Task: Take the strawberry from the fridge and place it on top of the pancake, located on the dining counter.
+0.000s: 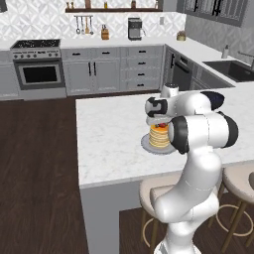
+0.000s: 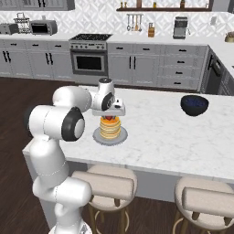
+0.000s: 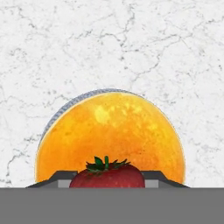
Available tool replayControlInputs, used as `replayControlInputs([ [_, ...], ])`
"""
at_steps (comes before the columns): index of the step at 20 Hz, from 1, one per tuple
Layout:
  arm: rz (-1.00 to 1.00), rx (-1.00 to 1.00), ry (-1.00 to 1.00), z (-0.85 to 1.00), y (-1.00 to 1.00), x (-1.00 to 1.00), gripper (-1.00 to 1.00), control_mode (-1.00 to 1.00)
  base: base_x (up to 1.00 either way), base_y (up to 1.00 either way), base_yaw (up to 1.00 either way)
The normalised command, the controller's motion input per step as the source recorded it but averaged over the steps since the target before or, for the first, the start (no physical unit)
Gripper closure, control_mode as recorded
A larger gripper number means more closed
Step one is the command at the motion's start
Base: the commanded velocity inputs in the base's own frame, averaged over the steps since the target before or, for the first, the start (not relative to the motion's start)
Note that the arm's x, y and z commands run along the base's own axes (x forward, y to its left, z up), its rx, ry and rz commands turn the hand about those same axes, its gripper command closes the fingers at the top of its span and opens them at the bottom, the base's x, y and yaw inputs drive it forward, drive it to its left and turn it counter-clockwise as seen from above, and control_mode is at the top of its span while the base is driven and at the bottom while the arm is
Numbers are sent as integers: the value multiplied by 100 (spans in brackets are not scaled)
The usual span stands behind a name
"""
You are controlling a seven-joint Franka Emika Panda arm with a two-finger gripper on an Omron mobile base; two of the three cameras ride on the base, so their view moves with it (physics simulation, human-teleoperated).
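The strawberry (image 3: 107, 175) is red with green leaves and sits between my two finger tips, low over the orange top of the pancake (image 3: 109, 131). My gripper (image 1: 159, 122) (image 2: 109, 115) points down, shut on the strawberry (image 1: 161, 125) (image 2: 109, 118), right above the tan pancake (image 1: 159, 137) (image 2: 110, 128). The pancake rests on a round grey plate (image 1: 146, 145) (image 2: 98, 136) on the marble dining counter (image 1: 109, 129) (image 2: 160, 132). I cannot tell whether the berry touches the top pancake. The fridge is out of view.
A dark blue bowl (image 2: 194, 104) stands on the counter to the right of the plate. Round stools (image 2: 109, 183) (image 2: 205, 196) are tucked under the counter's near edge. Behind it are grey cabinets, the oven (image 1: 37, 64) and a sink (image 1: 230, 69).
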Motion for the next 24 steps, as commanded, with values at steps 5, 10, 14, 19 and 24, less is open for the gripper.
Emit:
replayControlInputs([
  [5, 0, 0, 0, -1, 0, 0, -100, -100, 0, 0, 0],
  [10, 0, 0, 0, 0, 0, 0, -100, -100, 0, 0, 0],
  [14, 0, 0, -3, 9, 0, 0, -100, -100, 0, 0, 0],
  [19, -3, -17, -1, 59, 13, -13, -100, -100, 0, 0, 0],
  [24, -7, -26, -12, 96, 52, -86, -100, -100, 0, 0, 0],
])
